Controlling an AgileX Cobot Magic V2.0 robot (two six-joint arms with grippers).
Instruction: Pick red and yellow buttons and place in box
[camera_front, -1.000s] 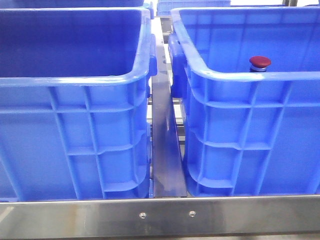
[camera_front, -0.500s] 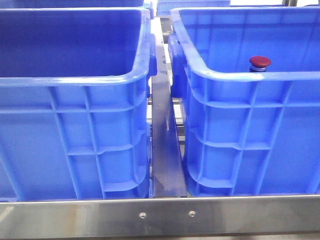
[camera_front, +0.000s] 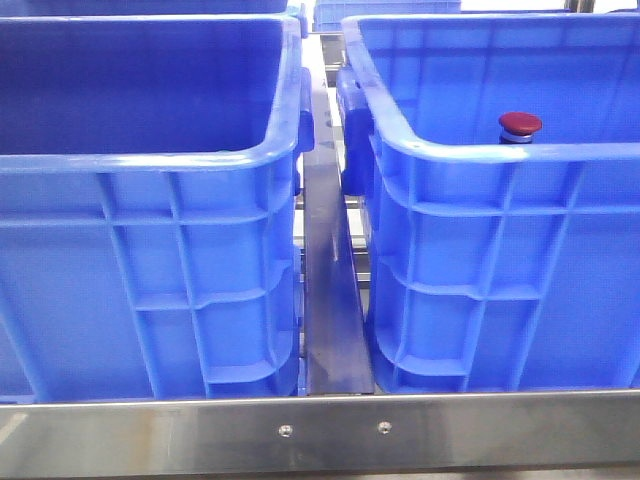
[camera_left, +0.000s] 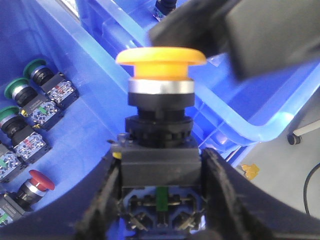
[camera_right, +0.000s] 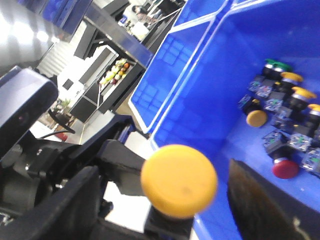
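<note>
Left tool (camera_left: 159, 200) clamps yellow button (camera_left: 161, 57); blue crate (camera_left: 65, 55) beneath.

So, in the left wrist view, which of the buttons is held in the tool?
The yellow-capped button, upright, its black body clamped between the left tool's fingers. The green-capped and red-capped ones lie loose in the crate.

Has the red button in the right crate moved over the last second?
No. The red button sits at the same spot just behind the right crate's near rim in all front views.

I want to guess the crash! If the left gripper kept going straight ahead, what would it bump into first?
Probably the blue crate's wall past the yellow button the left gripper holds; depth is unclear.
</note>
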